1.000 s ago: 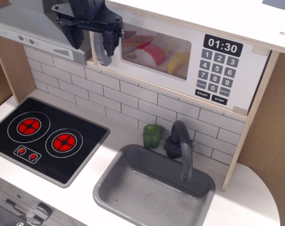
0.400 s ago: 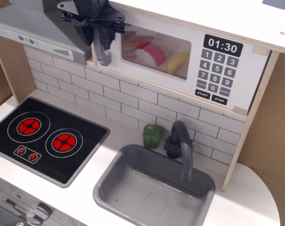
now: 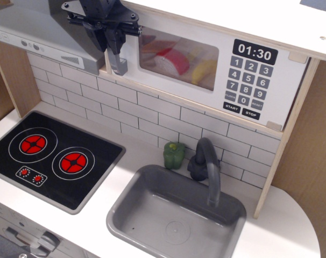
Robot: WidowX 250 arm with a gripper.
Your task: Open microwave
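Up top, the end effector (image 3: 112, 40) pinches the closed microwave (image 3: 206, 64)'s grey handle (image 3: 119, 63).

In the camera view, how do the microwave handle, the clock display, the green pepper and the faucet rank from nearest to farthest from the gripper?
1. Microwave handle: at the gripper, top left.
2. Clock display: upper right.
3. Green pepper: below, on the counter by the wall.
4. Faucet: just right of the pepper, slightly farther in this view.
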